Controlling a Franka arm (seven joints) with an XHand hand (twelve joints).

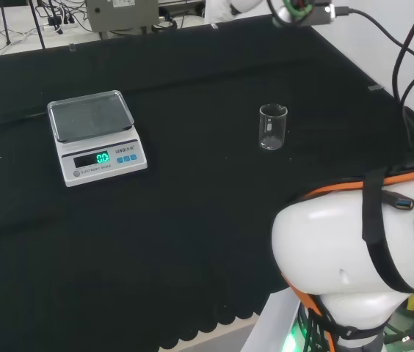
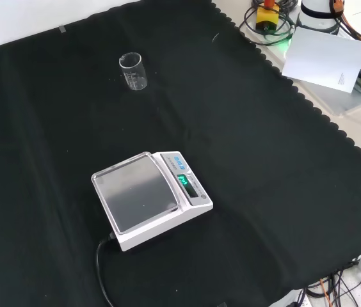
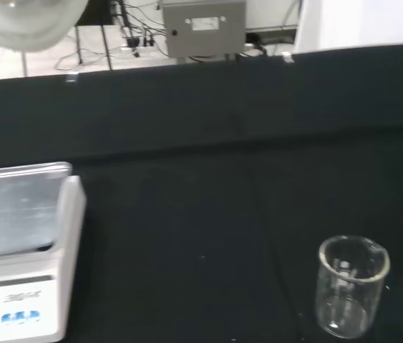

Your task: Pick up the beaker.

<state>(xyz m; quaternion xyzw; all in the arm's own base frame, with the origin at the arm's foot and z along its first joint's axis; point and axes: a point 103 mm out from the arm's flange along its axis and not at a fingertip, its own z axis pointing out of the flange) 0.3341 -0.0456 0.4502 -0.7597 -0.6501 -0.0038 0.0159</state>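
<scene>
A small clear glass beaker (image 1: 272, 127) stands upright on the black cloth, right of centre in the head view. In the front view the beaker (image 2: 133, 71) is toward the upper left, away from the scale on the cloth. From the wrist camera the beaker (image 3: 350, 294) is close and large, and I see nothing inside it. A blurred white part of the hand (image 3: 23, 21) shows in the wrist view, well away from the beaker. Nothing touches the beaker.
A white digital scale (image 1: 97, 136) with a steel pan and a lit display sits left of the beaker in the head view; scale (image 2: 148, 198), scale (image 3: 19, 243). The arm's white link (image 1: 339, 249) stands at the near right. A grey box (image 1: 122, 13) and cables lie beyond the cloth.
</scene>
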